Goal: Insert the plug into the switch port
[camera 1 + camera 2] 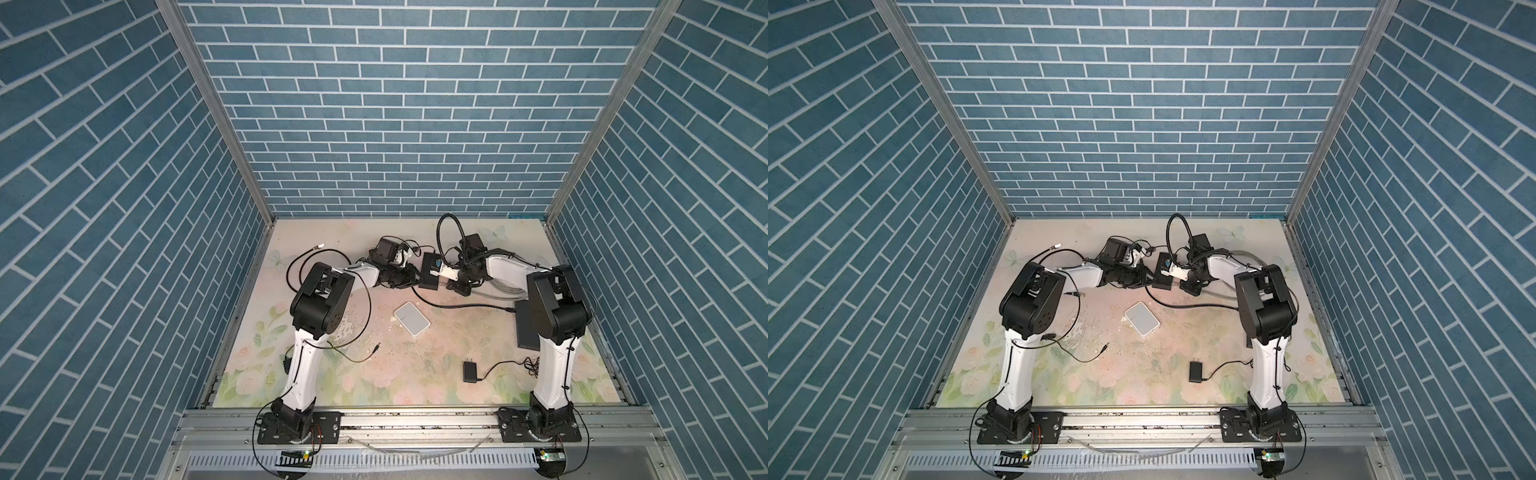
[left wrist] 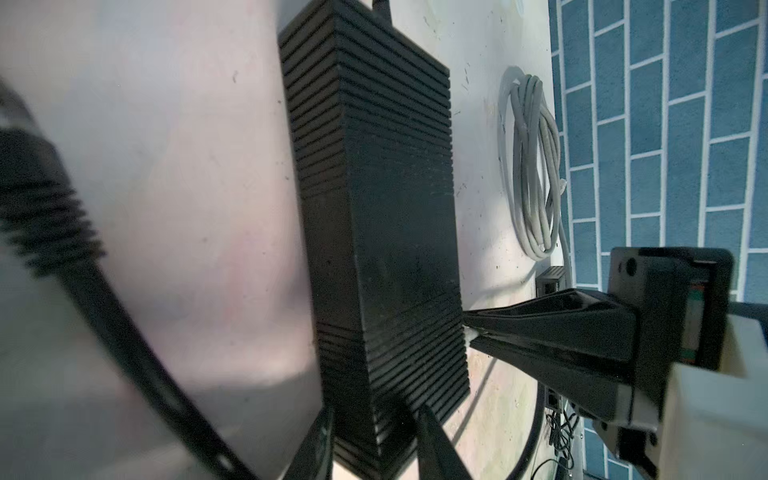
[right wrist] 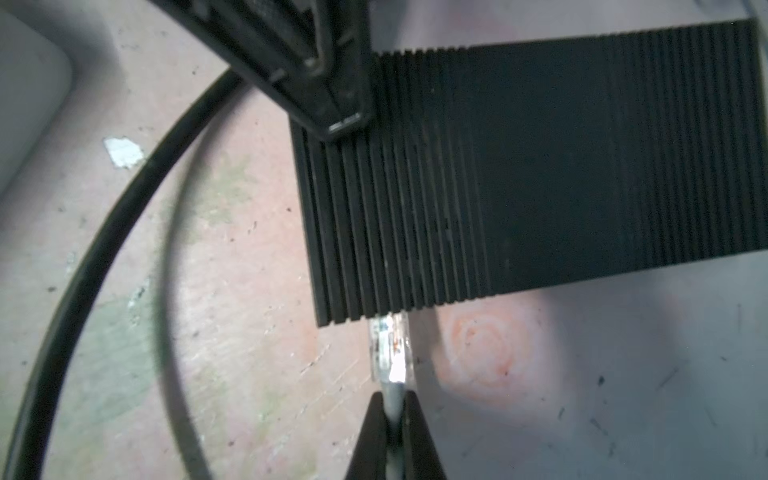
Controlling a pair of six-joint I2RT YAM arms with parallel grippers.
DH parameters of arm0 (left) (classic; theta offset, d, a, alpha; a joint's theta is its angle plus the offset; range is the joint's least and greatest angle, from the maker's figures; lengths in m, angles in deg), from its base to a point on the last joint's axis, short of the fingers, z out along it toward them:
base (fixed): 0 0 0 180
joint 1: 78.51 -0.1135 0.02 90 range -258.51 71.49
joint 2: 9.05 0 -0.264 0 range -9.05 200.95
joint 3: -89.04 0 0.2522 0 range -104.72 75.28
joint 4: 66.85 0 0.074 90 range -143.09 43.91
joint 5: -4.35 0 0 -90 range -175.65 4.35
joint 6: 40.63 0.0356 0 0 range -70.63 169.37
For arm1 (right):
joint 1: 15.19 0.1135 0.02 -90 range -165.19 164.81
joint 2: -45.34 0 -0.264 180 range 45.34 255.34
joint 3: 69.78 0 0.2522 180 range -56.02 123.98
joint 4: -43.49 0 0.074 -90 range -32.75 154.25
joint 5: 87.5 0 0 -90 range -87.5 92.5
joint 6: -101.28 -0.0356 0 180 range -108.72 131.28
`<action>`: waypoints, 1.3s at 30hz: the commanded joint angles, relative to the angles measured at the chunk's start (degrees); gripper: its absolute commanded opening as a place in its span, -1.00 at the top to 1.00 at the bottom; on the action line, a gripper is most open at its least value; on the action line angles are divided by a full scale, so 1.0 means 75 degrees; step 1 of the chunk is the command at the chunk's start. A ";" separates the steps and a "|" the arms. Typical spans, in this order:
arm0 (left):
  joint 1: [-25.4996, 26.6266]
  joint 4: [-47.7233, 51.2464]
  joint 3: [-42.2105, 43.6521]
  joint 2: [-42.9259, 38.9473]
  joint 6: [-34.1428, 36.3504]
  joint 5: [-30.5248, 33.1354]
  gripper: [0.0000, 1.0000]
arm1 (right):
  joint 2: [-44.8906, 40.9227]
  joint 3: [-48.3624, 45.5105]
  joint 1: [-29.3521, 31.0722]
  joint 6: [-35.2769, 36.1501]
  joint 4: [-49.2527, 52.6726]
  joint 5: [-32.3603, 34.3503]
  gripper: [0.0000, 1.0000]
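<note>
Switch [image 3: 540,166]: one black box of hard plastic, with fine parallel ribs at both ends and a smooth band between. It lay toward the far middle of the table [image 1: 374,374], whose surface carried a pale floral print, scuffed and speckled.

Plug [image 3: 390,353]: one, small, of clear plastic, with coloured wires showing inside. It ended a round grey lead [image 3: 393,440].

Also counted:
- two arms with white shells and black joints
- one flat white box [image 1: 411,318] with rounded corners, near the table's middle
- one black wall adapter [image 1: 470,371] with a thin cord
- one loose coil of grey cable [image 2: 532,166]
- one thick black cable [image 3: 104,249], curving past the switch

Right gripper [image 3: 393,395]: the jaws were pinched tight on the grey lead, directly behind the plug. The plug stuck out just ahead of the fingertips, and its front end touched the switch's long edge near a ribbed corner. Whether it sat inside a port could not be told.

Left gripper [image 2: 376,415]: the jaws were narrow and clamped the switch at its ribbed end, one finger on either side. In the right wrist view one of its fingers [image 3: 332,83] lay on the ribbed corner, across the switch from the plug.

In both top views the two grippers met at the switch, the left one from the left and the right one from the right.
</note>
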 commanded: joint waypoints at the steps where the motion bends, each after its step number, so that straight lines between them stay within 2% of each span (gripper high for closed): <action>1: 0.0229 -0.0009 -0.0279 0.0179 0.0140 -0.0821 0.32 | -0.0222 -0.0027 0.0165 0.0200 -0.0555 -0.1087 0.89; 6: 0.0241 -0.0096 -0.0467 0.0335 0.0078 -0.1412 0.32 | -0.0237 0.0044 0.0181 0.0426 -0.0316 -0.1545 0.89; 11: 0.0229 0.0532 -0.0639 0.0250 0.0642 -0.1470 0.31 | 0.0058 0.0317 0.0254 0.0644 -0.0095 -0.1058 0.89; 15: 0.0240 0.0914 -0.0907 0.0422 0.0854 -0.1544 0.30 | 0.0031 0.0213 0.0272 0.0661 -0.0369 -0.1068 0.90; 29: 0.0348 -0.0513 -0.0295 0.0379 -0.0115 -0.2030 0.31 | 0.0051 0.0100 0.0337 0.0314 -0.0712 -0.2430 0.89; 32: 0.0358 -0.1003 -0.0090 0.0355 -0.0436 -0.2160 0.32 | 0.0028 -0.0075 0.0337 0.0065 -0.1143 -0.2511 0.89; 39: 0.0416 -0.1038 0.0079 0.0288 -0.0427 -0.2219 0.33 | 0.0224 -0.0008 0.0301 -0.0259 -0.1419 -0.2655 0.90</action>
